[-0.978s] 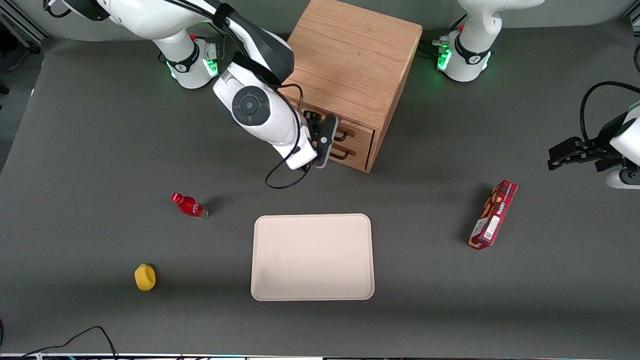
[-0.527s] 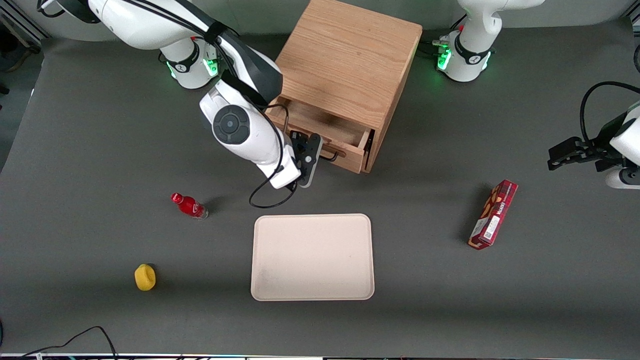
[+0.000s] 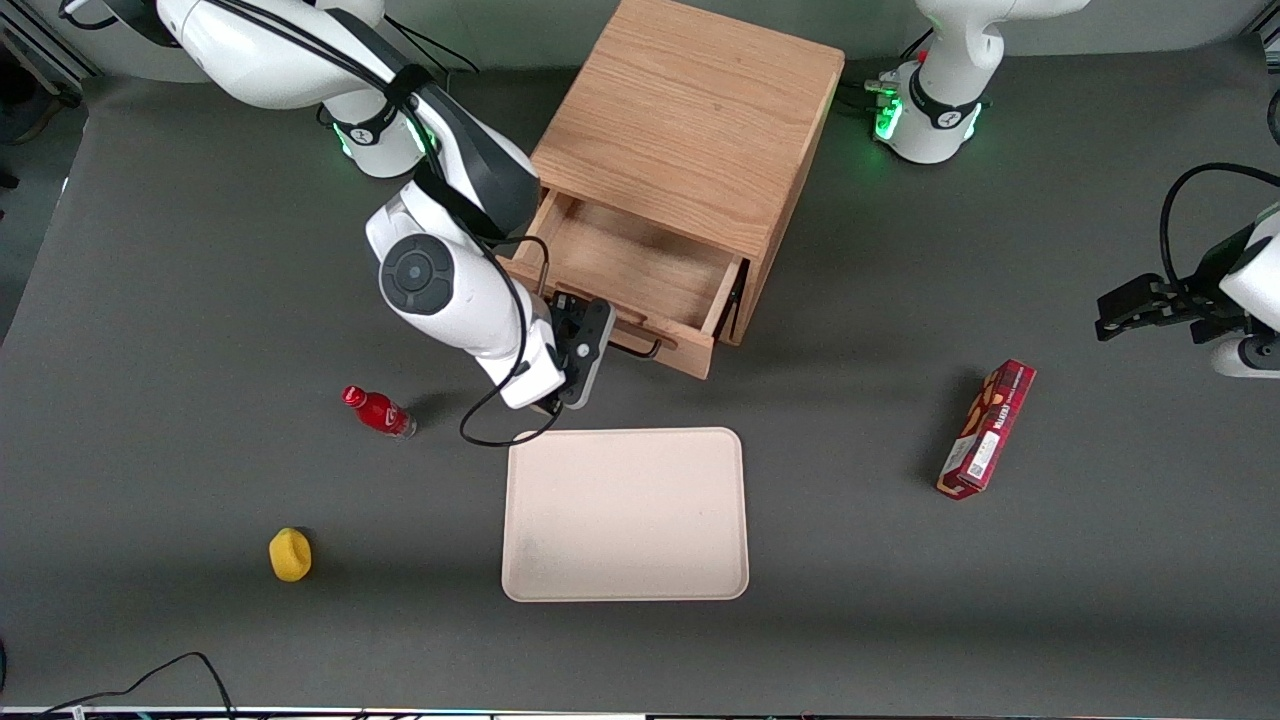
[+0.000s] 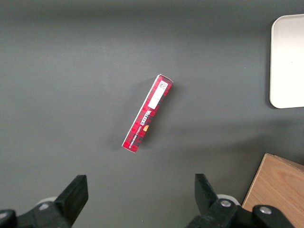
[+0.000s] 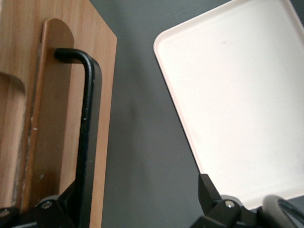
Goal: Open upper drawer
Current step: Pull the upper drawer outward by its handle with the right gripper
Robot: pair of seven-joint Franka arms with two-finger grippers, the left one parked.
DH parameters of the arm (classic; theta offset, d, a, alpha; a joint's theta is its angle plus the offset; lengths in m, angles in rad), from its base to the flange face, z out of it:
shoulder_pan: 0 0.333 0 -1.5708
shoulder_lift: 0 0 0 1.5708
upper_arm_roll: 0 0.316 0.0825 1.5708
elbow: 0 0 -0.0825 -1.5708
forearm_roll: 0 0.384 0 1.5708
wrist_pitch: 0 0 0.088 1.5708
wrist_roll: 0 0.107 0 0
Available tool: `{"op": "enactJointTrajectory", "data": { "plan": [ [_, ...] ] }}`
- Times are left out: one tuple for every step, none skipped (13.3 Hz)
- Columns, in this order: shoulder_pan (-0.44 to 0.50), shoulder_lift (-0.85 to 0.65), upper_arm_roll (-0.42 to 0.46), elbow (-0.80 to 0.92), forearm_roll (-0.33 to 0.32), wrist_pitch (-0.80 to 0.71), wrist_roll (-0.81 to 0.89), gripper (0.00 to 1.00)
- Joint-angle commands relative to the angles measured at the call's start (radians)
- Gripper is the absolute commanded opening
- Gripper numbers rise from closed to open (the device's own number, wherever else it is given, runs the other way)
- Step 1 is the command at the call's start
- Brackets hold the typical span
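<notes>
We have the upper drawer (image 3: pixel 630 275) drawn well out of the light-oak cabinet (image 3: pixel 700 120), its bare wooden floor exposed, its front facing the beige tray (image 3: pixel 625 515). Our pincer (image 3: pixel 612 345) sits at the black wire handle (image 5: pixel 84 137), fingers spread wide on either side of the bar, not clamped on it. If we pull on, the bar could slip free, or the drawer overrun its runners and drop onto the surface (image 3: pixel 200 300).

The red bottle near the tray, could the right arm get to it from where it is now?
Probably yes. The gripper is at the upper drawer handle, and only bare table separates it from the red bottle, which lies toward the working arm's end.
</notes>
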Motion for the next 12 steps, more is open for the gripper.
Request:
{"op": "enactJointTrajectory", "data": {
  "plan": [
    [0.002, 0.009, -0.030, 0.017, -0.008, 0.030, -0.024, 1.00],
    [-0.001, 0.009, -0.037, 0.026, -0.008, 0.030, -0.024, 1.00],
    [-0.002, 0.011, -0.046, 0.032, -0.008, 0.032, -0.024, 1.00],
    [-0.004, 0.011, -0.056, 0.040, -0.008, 0.032, -0.024, 1.00],
    [-0.004, 0.011, -0.068, 0.045, -0.008, 0.032, -0.024, 1.00],
    [-0.005, 0.011, -0.079, 0.054, -0.007, 0.036, -0.024, 1.00],
    [-0.007, 0.011, -0.085, 0.057, -0.008, 0.041, -0.024, 1.00],
    [-0.007, 0.011, -0.097, 0.057, -0.008, 0.055, -0.024, 1.00],
    [-0.007, 0.011, -0.108, 0.059, -0.008, 0.072, -0.026, 1.00],
    [-0.009, 0.011, -0.117, 0.060, -0.008, 0.075, -0.036, 1.00],
    [-0.009, 0.011, -0.128, 0.071, -0.008, 0.076, -0.055, 1.00],
    [-0.007, 0.012, -0.138, 0.074, -0.008, 0.076, -0.065, 1.00]
  ]
}}
